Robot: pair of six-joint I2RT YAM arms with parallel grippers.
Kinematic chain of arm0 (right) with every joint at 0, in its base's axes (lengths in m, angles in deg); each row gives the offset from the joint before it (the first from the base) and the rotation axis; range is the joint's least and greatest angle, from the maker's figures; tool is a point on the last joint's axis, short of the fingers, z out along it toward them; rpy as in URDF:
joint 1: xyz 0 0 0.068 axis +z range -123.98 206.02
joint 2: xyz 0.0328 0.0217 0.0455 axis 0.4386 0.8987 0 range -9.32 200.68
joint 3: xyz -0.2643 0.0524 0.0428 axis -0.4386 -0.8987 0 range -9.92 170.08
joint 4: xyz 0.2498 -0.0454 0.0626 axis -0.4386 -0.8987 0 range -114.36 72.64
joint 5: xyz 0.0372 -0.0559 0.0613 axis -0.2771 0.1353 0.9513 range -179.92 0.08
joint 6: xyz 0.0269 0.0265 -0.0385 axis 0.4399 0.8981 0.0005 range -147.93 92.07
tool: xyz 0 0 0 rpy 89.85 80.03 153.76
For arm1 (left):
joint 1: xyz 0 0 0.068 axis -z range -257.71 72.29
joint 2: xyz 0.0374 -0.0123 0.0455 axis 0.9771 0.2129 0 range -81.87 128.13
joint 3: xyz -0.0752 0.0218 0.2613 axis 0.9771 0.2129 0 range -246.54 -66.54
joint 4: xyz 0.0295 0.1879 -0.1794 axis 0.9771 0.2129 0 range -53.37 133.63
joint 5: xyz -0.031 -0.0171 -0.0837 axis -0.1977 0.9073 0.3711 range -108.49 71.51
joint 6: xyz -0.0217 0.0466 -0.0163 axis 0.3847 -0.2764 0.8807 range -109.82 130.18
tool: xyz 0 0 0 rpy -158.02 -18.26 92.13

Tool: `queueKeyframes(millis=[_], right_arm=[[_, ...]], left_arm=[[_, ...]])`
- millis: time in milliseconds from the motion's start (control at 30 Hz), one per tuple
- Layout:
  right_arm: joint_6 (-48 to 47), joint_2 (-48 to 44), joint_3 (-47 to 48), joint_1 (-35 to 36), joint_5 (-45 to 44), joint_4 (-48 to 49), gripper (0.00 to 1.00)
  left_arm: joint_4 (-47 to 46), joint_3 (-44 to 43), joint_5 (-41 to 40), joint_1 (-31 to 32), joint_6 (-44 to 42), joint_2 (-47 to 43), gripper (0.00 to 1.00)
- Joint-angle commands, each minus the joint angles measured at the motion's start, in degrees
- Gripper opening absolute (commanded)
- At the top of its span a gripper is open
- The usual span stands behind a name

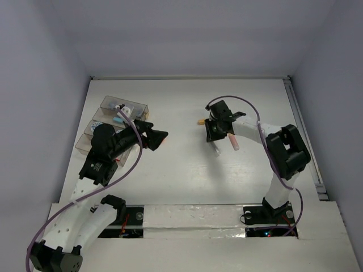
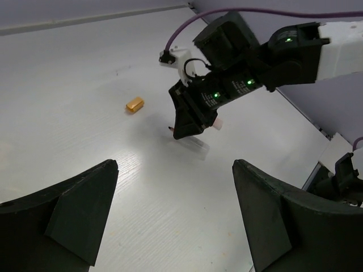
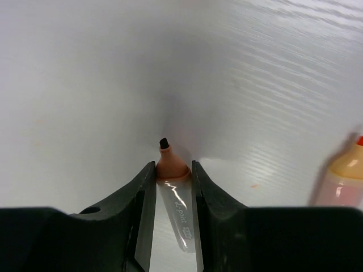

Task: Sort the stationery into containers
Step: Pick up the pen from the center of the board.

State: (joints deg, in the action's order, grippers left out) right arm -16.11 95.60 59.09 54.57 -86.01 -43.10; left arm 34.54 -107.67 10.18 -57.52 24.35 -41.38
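Progress: partly done, a few items lie in bins [image 1: 144, 107] upper left | left tool [image 2: 174, 170] released, empty | right tool [image 3: 173, 168] clenched on uncapped marker [image 3: 178, 207], centre-right | remaining: pink marker [image 1: 233, 141], orange cap [image 2: 134, 105] on desk [image 1: 181, 175]

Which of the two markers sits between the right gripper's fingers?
The clear-barrelled marker with the bare dark tip, flanked by the right gripper. The pink marker with the red tip lies off to one side, outside the jaws.
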Motion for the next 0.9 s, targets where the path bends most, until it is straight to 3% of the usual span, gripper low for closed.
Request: queueKeyframes(millis=[0, 267, 467, 867], right_arm=[[4.87, -8.32, 0.95, 3.34, 5.33, 11.47, 0.06], [21.22, -19.14, -0.81, 12.30, 3.67, 38.71, 0.08], [23.52, -18.97, 1.30, 18.02, -0.38, 44.45, 0.07], [25.98, -15.98, 4.64, 23.56, 2.16, 49.03, 0.06]], left_arm=[[-2.48, -1.50, 2.53, 0.29, -0.02, 0.99, 0.79], [-2.48, -1.33, 1.40, 0.29, 0.50, 4.07, 0.71], [-2.40, -1.24, 0.95, 0.29, 0.41, 4.95, 0.68], [-2.66, -0.98, -0.89, 0.29, 0.50, 4.86, 0.56]])
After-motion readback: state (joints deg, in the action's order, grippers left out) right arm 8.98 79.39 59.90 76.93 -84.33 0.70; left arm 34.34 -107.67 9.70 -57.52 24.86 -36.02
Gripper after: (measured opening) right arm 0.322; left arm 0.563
